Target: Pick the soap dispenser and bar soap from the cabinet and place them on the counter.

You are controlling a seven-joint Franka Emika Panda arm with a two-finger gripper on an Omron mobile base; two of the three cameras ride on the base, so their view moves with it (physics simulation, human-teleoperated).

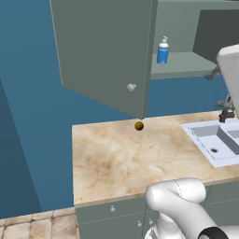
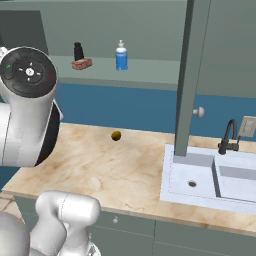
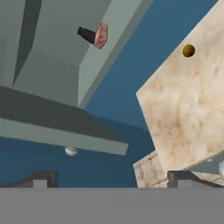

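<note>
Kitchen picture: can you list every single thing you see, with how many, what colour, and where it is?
soap dispenser: one, blue with white pump, cabinet shelf
bar soap: one, pinkish-red, shelf, left of the dispenser
black bottle: one, shelf, right behind the soap
cabinet: one, grey-green, doors open, on the wall
ball: one, dark yellow, on the counter
counter: one, beige marble
sink: one, pale, with black tap
gripper: one, dark tips, open, holding nothing
</note>
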